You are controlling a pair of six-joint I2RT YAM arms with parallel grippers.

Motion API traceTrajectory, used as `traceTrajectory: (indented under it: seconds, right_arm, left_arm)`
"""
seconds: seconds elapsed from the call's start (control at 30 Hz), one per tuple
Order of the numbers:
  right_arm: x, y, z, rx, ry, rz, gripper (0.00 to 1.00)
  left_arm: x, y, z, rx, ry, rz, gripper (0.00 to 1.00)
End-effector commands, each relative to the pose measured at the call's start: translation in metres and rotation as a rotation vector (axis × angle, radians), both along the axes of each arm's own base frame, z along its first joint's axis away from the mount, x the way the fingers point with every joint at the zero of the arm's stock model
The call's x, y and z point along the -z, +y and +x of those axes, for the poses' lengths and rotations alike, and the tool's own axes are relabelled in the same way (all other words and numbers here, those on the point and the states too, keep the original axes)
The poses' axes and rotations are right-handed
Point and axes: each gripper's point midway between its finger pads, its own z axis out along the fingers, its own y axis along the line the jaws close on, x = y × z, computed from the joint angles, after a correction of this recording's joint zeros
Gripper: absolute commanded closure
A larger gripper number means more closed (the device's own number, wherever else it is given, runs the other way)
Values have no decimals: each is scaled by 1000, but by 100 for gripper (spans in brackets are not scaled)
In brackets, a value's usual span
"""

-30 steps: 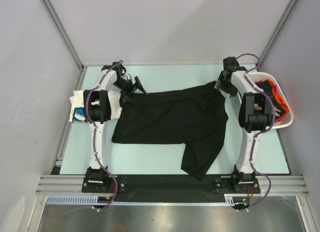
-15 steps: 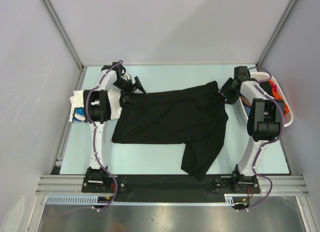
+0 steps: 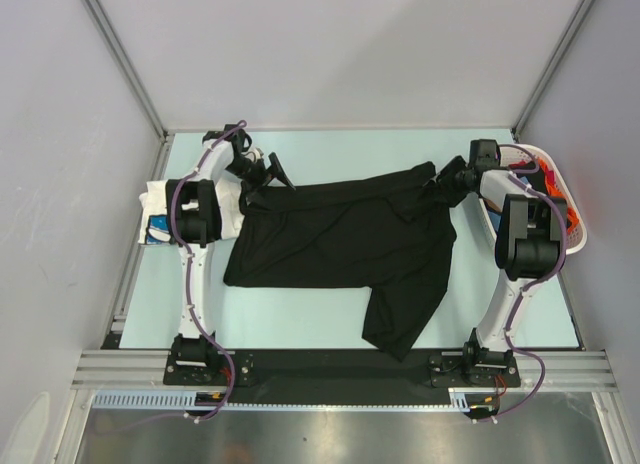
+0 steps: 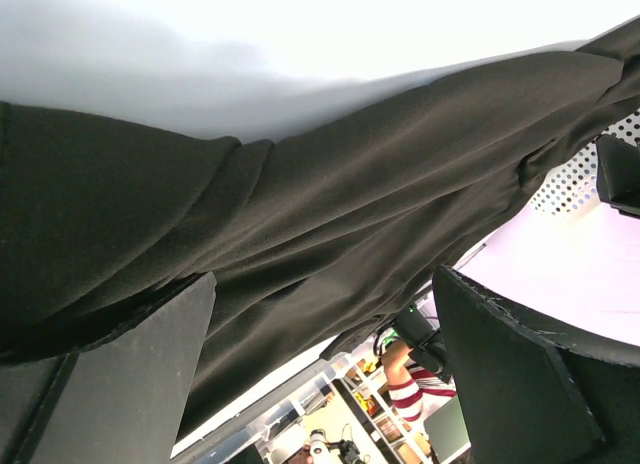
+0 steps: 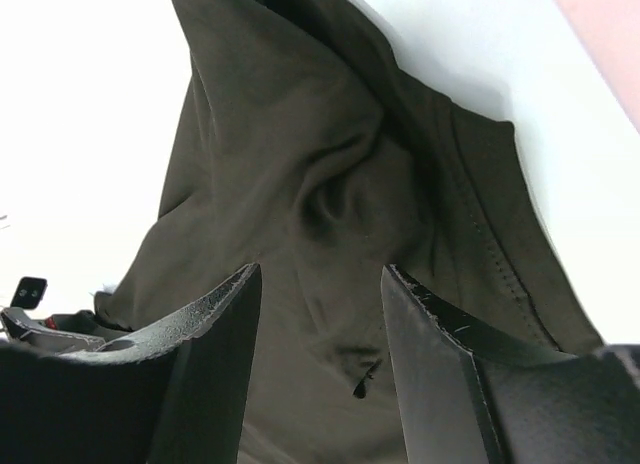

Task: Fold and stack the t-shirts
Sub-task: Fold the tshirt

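Note:
A large black t-shirt [image 3: 340, 239] lies spread across the middle of the table, one part hanging toward the front edge. My left gripper [image 3: 270, 174] stands wide open at the shirt's far left corner; in the left wrist view the black cloth [image 4: 330, 204] lies just beyond the left gripper [image 4: 325, 334], with nothing clamped. My right gripper [image 3: 444, 187] is down on the shirt's far right corner. In the right wrist view the right gripper [image 5: 320, 276] straddles a bunched fold of black cloth [image 5: 340, 204], jaws still apart. A folded white t-shirt [image 3: 157, 212] lies at the left edge.
A white slotted basket [image 3: 572, 239] holding orange and dark t-shirts [image 3: 556, 189] stands at the right edge, close beside the right arm. The enclosure's walls close in the table at the back and on both sides.
The right arm has shifted a little and its gripper has turned at the shirt's far right corner, with the jaws narrowing. The left arm has not moved.

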Motion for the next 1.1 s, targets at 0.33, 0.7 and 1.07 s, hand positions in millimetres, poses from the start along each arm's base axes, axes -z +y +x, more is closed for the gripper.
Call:
traceTrajectory:
  seconds: [0.33,0.7,1.07]
  right_arm:
    - [-8,-23,-4,19,94,-149,44]
    - [9,-13,-1,-15,134,-204,45]
    - [15,-2,7,-44,127,-196,90]
  left_arm:
    - [24,20,-16,30,48,123,0]
    - [23,21,-16,32,41,129,1]
    - [23,24,-14,30,38,138,0]
